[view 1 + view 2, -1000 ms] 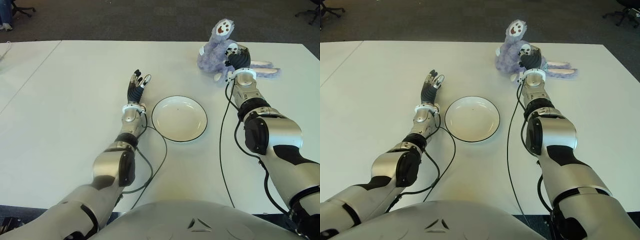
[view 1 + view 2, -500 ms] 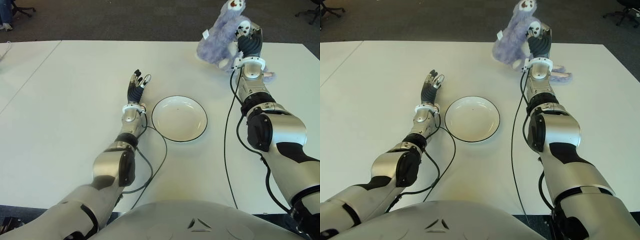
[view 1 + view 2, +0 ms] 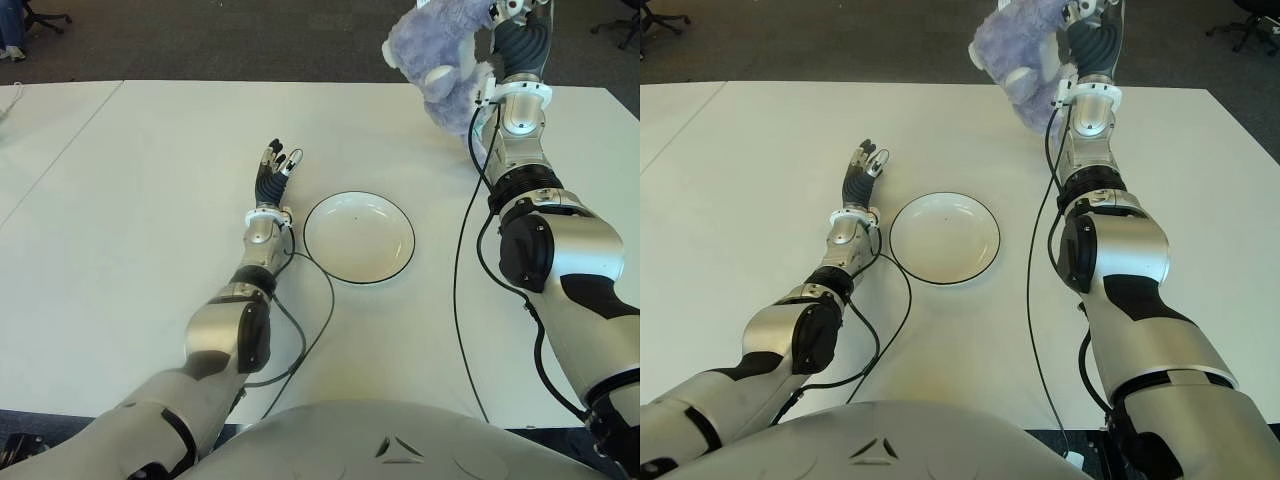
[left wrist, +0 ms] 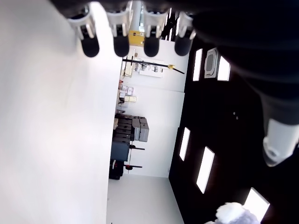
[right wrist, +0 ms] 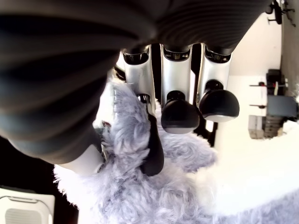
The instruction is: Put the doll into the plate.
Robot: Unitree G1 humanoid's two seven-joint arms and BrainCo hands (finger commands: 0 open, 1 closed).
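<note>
The right hand (image 3: 520, 40) is raised high above the far right part of the desk (image 3: 120, 250), forearm pointing up. Its fingers (image 5: 152, 140) are curled into the fur of the purple doll (image 3: 440, 55), which hangs in the air. The left hand (image 3: 272, 175) shows beside the plate (image 3: 358, 237), on its left, fingers straight and holding nothing. The plate has nothing in it.

Doll (image 3: 440, 55) top beyond the frame edge
</note>
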